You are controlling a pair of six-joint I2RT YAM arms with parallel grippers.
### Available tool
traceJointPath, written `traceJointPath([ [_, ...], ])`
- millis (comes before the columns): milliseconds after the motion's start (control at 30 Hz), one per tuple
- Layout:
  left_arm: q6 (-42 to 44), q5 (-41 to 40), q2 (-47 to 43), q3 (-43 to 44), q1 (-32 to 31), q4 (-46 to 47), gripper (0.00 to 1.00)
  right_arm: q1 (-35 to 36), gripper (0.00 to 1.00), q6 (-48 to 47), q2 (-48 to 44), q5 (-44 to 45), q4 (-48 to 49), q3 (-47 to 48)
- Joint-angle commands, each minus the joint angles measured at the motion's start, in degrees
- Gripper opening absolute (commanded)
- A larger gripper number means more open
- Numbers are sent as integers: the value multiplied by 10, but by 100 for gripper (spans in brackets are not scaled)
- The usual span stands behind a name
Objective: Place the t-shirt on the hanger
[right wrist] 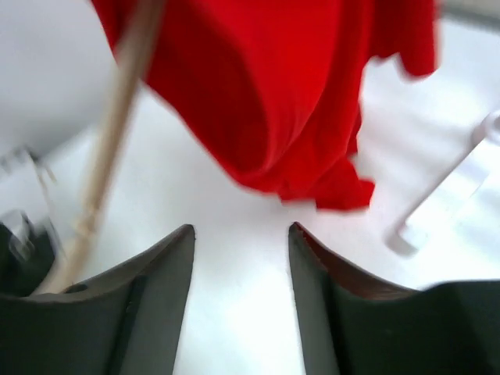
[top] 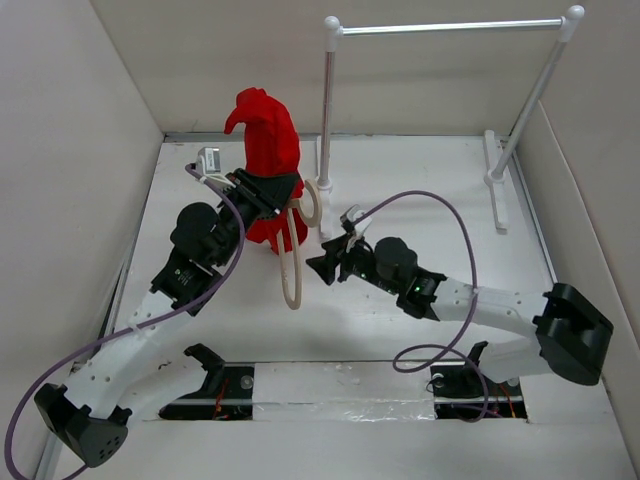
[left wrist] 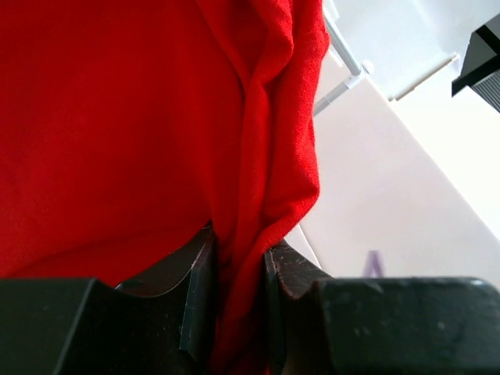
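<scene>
Left gripper (top: 268,193) is clamping a fold of the t-shirt (top: 265,130), its dark jaws closed tight on the red cloth, as the left wrist view is showing at close range. The bunched shirt is rising in a peak above the grip and drooping below it, over the far left part of the white table (top: 440,150); whether its lowest edge is touching the surface cannot be told. The hanger (top: 291,270) is dangling just beside the shirt's lower end, its tan outline running down toward the near side and its curved hook lying next to the cloth at the top. The pictures are not showing what is bearing it.

Right gripper (top: 320,268) is hovering just right of the hanger with its jaws parted and nothing between them. From its wrist camera the tan bar is slanting past the left jaw, blurred, while the red cloth is hanging ahead and above.

Behind the shirt, the white rack (top: 327,110) with its silver rod is standing at the back of the table, one upright just beside the red cloth and the other well apart at the right. Left arm (top: 150,320) and right arm (top: 490,308) are reaching in from the near edge, each trailing a purple cable.
</scene>
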Motion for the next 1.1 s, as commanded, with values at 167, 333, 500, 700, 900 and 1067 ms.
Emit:
traceJointPath([
  [167,-7,42,-30,7,2,55,0,0,73,-67,87,-26,40,62],
  [333,-12,41,-34,6,2,50,0,0,73,-73,107,5,115,67],
  [500,-12,43,-29,12,2,47,0,0,64,-78,137,10,151,79],
  [700,-11,36,-29,15,2,46,0,0,22,-63,145,-2,180,79],
  [900,-12,12,-16,30,2,77,0,5,0,-37,130,-5,173,48],
  [1067,-30,-22,22,33,2,160,0,34,0,0,95,-5,168,-20],
])
